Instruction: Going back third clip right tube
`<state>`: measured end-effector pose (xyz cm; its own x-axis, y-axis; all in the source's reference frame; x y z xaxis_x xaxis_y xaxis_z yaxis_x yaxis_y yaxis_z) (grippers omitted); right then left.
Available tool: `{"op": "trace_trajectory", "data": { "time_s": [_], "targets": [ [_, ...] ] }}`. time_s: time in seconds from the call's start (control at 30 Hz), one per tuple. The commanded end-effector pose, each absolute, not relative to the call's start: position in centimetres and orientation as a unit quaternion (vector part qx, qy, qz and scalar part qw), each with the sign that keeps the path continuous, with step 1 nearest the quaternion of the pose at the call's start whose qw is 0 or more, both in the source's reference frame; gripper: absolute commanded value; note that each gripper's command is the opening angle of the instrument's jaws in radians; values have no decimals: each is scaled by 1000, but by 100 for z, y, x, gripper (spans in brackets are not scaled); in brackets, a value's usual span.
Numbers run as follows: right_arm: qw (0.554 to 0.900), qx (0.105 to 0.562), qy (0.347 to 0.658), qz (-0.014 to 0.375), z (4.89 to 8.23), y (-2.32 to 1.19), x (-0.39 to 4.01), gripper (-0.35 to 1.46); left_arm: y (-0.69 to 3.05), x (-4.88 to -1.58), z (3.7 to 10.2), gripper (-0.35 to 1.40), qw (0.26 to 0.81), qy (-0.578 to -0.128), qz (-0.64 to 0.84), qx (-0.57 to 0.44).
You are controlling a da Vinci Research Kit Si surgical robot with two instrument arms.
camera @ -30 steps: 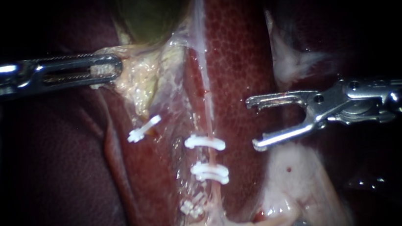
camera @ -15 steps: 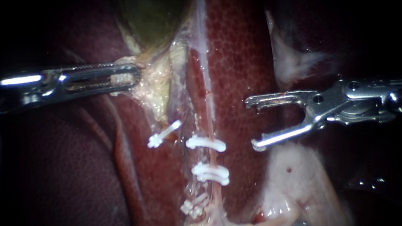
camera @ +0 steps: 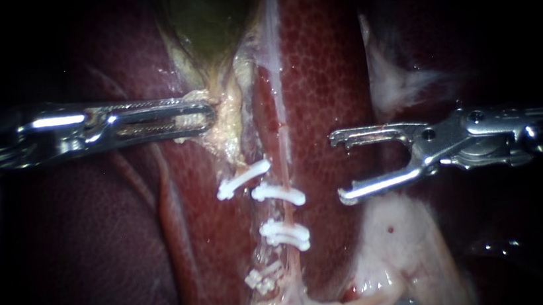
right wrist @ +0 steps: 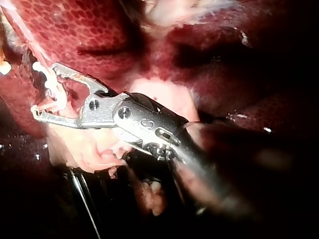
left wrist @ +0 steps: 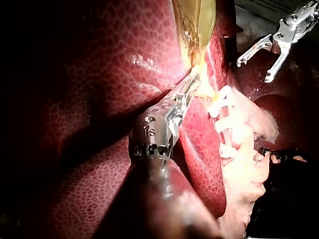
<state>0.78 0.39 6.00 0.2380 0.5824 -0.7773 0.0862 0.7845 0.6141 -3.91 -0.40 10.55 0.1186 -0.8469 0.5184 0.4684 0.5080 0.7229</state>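
Thin pale right tube lies taut because left instrument's tool grips yellowish tissue; right instrument's tool gapes empty beside white plastic clips.

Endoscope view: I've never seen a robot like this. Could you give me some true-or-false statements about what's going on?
1. The right instrument has open, empty jaws. True.
2. The left instrument holds a clip. False: its jaws are shut on yellowish tissue below the gallbladder.
3. Several white clips show on the tissue. True.
4. The right instrument touches the clips. False: it lies apart from them, over the liver.
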Motion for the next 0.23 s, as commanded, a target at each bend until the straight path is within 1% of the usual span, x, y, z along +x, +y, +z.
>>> {"op": "trace_trajectory", "data": {
  "time_s": [0.03,0.23],
  "targets": [
    [735,280,594,166,600,40,78,60,-40,-391,1055,-23,721,-483,-456,197],
    [736,278,595,165,599,41,77,60,-40,-392,1055,-25,721,-483,-456,196]
  ]
}}
